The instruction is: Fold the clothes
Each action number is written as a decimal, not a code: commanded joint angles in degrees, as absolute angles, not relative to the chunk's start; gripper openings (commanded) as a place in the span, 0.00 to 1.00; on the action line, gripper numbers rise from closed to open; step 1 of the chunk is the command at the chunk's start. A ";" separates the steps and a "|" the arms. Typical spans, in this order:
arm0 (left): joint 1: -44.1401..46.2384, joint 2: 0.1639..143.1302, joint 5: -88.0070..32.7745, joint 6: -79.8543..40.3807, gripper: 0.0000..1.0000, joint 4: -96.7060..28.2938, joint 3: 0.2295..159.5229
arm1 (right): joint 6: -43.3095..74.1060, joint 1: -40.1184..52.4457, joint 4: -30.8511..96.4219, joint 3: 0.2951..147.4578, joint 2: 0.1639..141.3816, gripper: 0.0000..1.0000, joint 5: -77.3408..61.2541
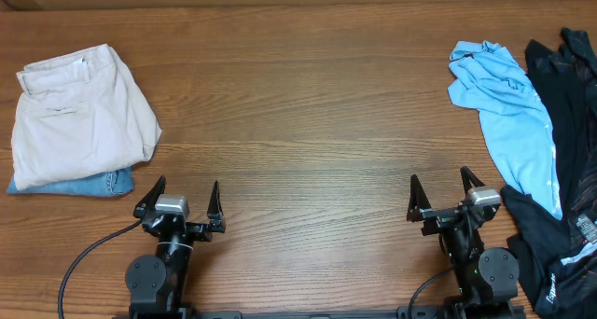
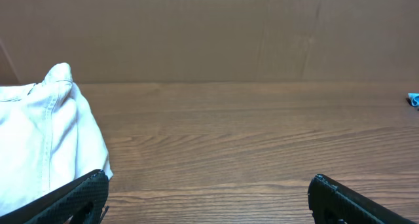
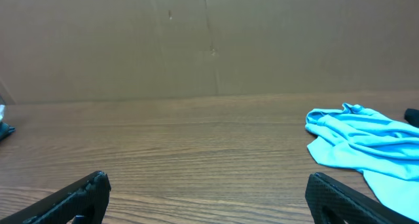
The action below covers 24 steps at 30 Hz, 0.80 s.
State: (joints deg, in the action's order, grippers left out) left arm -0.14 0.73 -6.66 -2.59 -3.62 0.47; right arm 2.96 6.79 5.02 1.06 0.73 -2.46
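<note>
The black jersey (image 1: 571,160) with white logos lies crumpled along the table's right edge, partly under a light blue shirt (image 1: 508,114). A sliver of it shows at the right edge of the right wrist view (image 3: 413,115). My left gripper (image 1: 179,200) is open and empty near the front edge, left of centre; its fingers frame bare wood in the left wrist view (image 2: 208,192). My right gripper (image 1: 440,196) is open and empty near the front edge, just left of the jersey's lower part; it shows in the right wrist view (image 3: 208,192).
Folded beige trousers (image 1: 79,114) lie at the far left on top of a blue denim piece (image 1: 103,182), and show in the left wrist view (image 2: 42,142). The light blue shirt also shows in the right wrist view (image 3: 363,142). A cardboard wall (image 3: 209,40) backs the table.
</note>
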 commanded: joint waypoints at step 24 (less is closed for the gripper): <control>-0.40 0.54 -5.76 -8.19 1.00 -14.94 8.12 | 11.84 7.07 10.63 4.78 1.83 1.00 9.91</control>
State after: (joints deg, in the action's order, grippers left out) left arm -0.14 0.75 -6.59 -5.85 -10.09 3.16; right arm 8.10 6.79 8.71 1.39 0.97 4.29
